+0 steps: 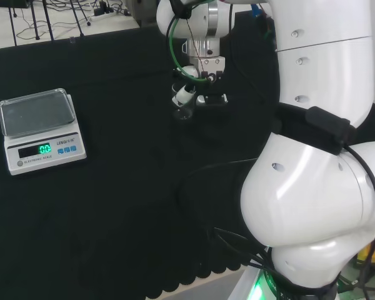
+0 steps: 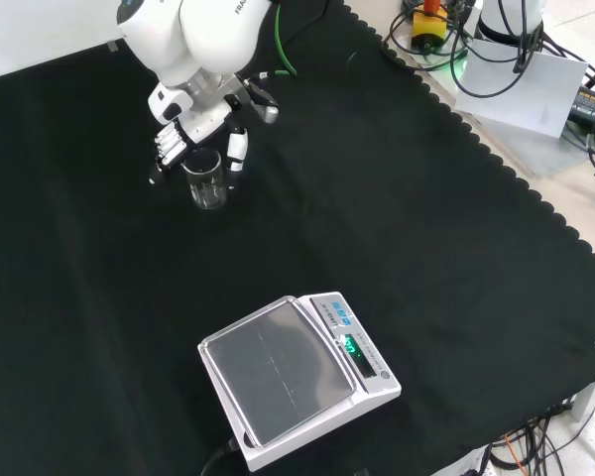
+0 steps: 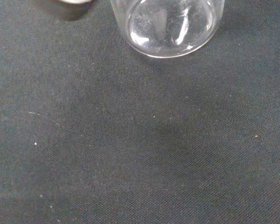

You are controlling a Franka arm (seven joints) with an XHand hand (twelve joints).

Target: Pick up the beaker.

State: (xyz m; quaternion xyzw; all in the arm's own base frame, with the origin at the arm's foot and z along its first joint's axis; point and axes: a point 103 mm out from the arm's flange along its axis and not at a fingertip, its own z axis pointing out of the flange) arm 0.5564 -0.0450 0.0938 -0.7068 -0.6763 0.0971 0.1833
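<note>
Clear glass stands between the digits: the beaker (image 2: 207, 182) is upright on the black cloth (image 2: 397, 218), and in the front view the hand (image 2: 193, 134) brackets it, fingers (image 2: 169, 147) on its left and the thumb (image 2: 237, 149) on its right. The digits look spread and only slightly bent, beside the wall, not yet closed round it; whether any touches the glass cannot be told. The wrist view shows the beaker's round base (image 3: 168, 28) flat on the cloth, apparently empty. To do the grasp well, the hand probably needs to close evenly from both sides, below the rim, so the beaker does not tip or skid, then lift straight up. The scale (image 2: 297, 377) stands well apart, nearer the front camera.
</note>
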